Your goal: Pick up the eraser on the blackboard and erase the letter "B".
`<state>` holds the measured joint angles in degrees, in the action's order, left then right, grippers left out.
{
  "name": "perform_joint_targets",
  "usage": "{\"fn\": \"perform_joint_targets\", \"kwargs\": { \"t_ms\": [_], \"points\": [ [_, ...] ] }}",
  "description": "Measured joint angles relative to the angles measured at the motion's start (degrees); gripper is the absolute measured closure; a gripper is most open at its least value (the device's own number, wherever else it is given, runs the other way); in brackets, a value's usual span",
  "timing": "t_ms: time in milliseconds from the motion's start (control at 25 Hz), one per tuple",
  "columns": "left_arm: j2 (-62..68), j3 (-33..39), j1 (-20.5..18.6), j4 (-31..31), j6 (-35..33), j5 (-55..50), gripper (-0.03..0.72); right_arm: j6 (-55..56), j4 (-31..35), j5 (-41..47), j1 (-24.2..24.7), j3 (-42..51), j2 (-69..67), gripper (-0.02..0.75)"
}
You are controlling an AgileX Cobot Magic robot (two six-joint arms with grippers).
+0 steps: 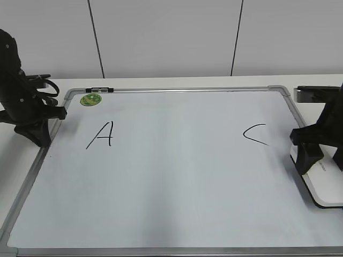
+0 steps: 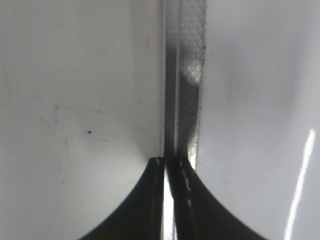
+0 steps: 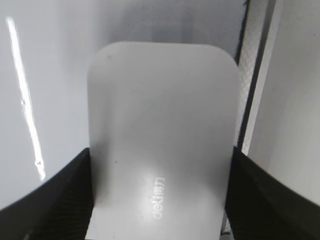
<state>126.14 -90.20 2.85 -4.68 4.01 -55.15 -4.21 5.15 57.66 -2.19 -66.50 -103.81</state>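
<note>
The blackboard [image 1: 177, 182] is a white board in a silver frame and lies flat on the table. It bears a black "A" [image 1: 101, 135] and a "C" [image 1: 254, 135]. No letter "B" shows; the stretch between them is blank. The white eraser [image 1: 323, 188] lies at the board's right edge. My right gripper [image 1: 308, 156] is shut on it, one finger on each long side. In the right wrist view the eraser [image 3: 160, 125] fills the space between the fingers of my right gripper [image 3: 161, 157]. My left gripper [image 1: 38, 134] is shut and empty over the left frame [image 2: 189, 100]; its closed fingertips also show in the left wrist view [image 2: 169, 161].
A round green sticker [image 1: 91, 99] sits in the board's far left corner. A black marker [image 1: 99, 89] lies on the far frame beside it. The board's right frame [image 3: 255, 75] runs close by the eraser. My right arm is at the far right.
</note>
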Motion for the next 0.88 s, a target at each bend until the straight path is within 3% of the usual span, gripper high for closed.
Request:
{"fn": "perform_joint_targets", "kwargs": {
  "t_ms": [880],
  "points": [
    [0.0, 0.0, 0.0, 0.0, 0.0, 0.0, 0.669, 1.18, -2.84, -4.02, 0.0, 0.22, -2.54, 0.212]
  ]
}}
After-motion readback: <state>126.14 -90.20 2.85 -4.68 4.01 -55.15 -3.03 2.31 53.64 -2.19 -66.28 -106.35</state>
